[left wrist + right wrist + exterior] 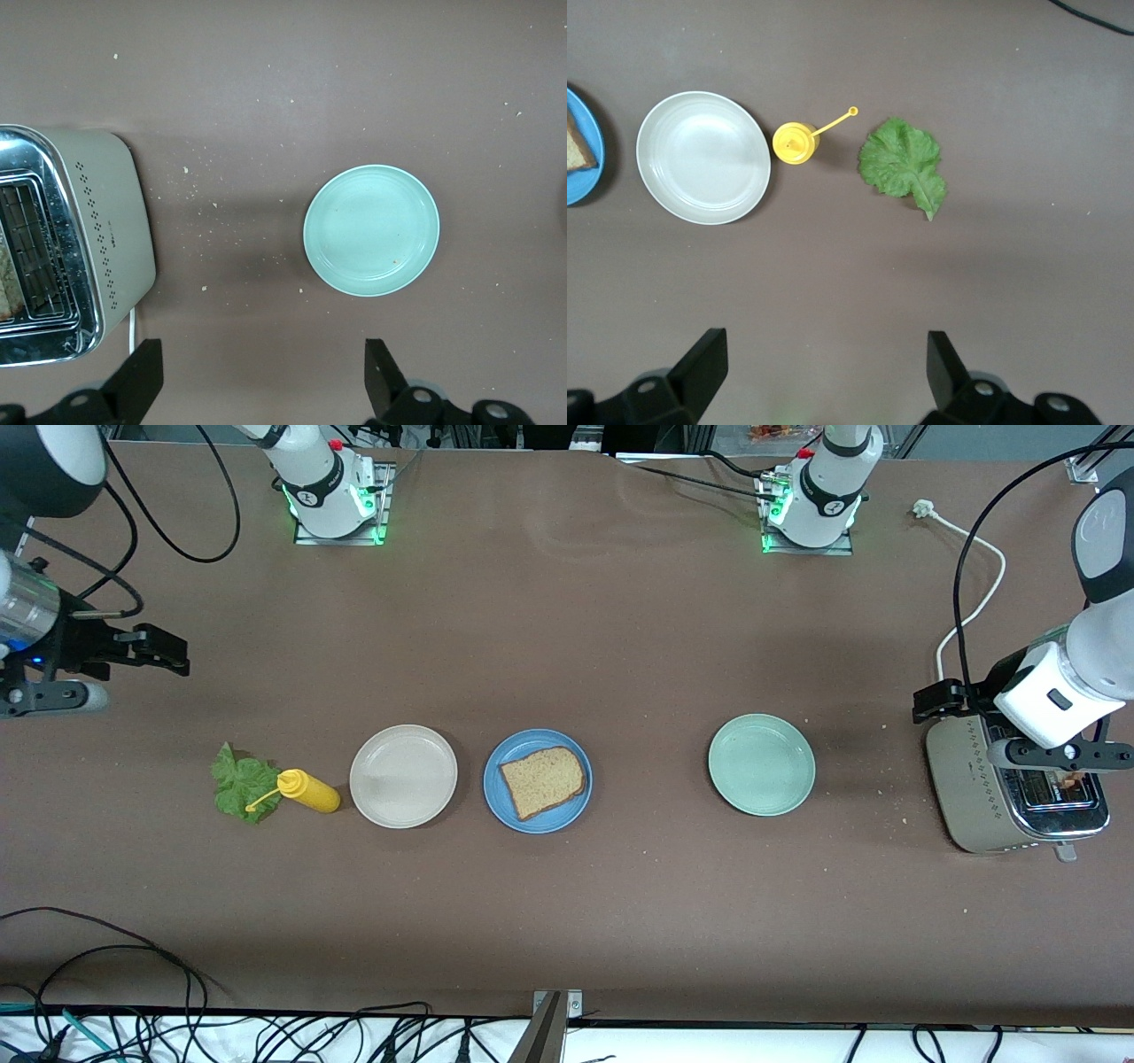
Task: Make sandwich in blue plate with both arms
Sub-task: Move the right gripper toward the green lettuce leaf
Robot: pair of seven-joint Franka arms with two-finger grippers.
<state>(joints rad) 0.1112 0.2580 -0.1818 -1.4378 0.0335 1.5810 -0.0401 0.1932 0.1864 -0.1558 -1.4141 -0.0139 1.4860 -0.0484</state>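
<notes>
The blue plate sits mid-table with one slice of speckled brown bread lying on it. A crinkly green lettuce leaf lies flat on the table toward the right arm's end; the right wrist view shows this lettuce leaf apart from the plate's edge. My right gripper hangs open and empty over bare table at that end, its fingers spread wide. My left gripper hangs open and empty over the table beside the toaster. Something brown shows in the toaster's slot.
A yellow mustard bottle stands between the lettuce and a beige plate, which is beside the blue plate. A pale green plate sits toward the left arm's end. The toaster's white cable trails toward the bases. Crumbs lie around the toaster.
</notes>
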